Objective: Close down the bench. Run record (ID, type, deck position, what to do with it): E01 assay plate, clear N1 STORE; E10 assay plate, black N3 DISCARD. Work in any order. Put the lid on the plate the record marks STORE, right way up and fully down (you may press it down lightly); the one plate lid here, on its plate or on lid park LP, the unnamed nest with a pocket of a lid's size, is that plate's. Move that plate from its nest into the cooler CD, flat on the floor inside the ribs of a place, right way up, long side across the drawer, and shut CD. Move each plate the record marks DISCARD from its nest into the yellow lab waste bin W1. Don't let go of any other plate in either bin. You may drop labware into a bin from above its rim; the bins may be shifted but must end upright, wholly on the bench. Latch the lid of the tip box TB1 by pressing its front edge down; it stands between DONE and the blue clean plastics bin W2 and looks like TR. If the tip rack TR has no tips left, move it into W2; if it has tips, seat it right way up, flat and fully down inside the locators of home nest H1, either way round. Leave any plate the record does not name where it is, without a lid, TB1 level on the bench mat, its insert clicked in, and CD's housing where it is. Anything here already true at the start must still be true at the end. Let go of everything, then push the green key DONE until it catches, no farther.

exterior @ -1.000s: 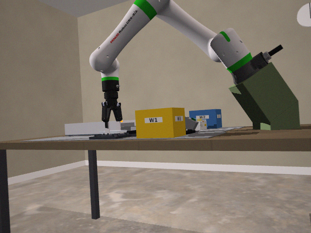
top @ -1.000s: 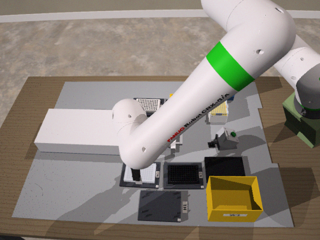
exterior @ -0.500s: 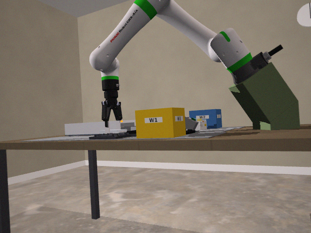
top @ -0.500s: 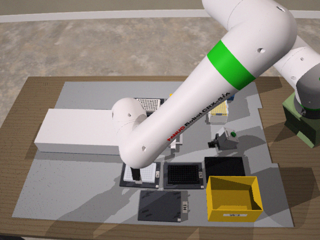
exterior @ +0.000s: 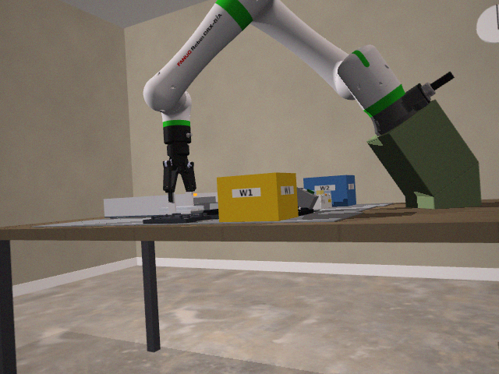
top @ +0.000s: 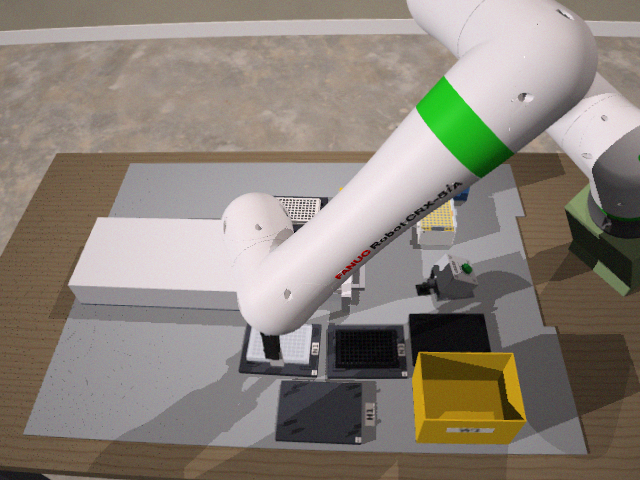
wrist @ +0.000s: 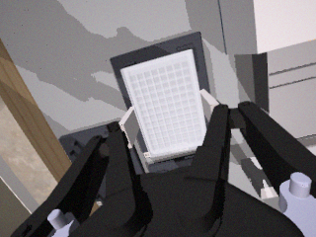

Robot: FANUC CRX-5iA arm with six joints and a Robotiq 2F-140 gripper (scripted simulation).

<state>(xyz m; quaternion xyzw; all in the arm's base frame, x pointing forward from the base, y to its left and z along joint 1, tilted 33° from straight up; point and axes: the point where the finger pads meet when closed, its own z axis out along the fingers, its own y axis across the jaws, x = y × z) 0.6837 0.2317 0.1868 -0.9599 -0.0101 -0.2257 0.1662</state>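
My claw (wrist: 168,125): pointed straight down over the near-left part of the grey mat (top: 144,361), clamped across the clear plate (wrist: 165,106), one pale pad (wrist: 129,125) on each long side.

Clear plate: white grid of wells, level, right way up, in or just over its dark nest (wrist: 197,46); I cannot tell whether its underside touches the nest. In the top view my black finger (top: 270,347) crosses its middle. I cannot tell whether a lid covers it.

Black plate (top: 367,349): seated in its own nest just to the right of the clear one, apart from my claw.

Black square pad (top: 449,331): right of the black plate, its near edge behind the yellow bin.

Yellow bin (top: 467,397): open-topped, upright on the mat's near-right corner, marked W1 on the side in the exterior view.

Blue bin (exterior: 329,189): behind the yellow one, marked W2, mostly covered by my forearm (top: 392,217) from above.

Dark nest marked H1 (top: 325,410): nearest the bench's front edge, below the two plates.

Long white box (top: 155,263): lying on the mat's far-left part, just behind my wrist.

Tip holder with yellow top (top: 436,222): far right, beside the blue bin.

Grey block with green key (top: 466,268): in front of that holder.

White grid rack (top: 299,207): at the back, partly under my wrist.
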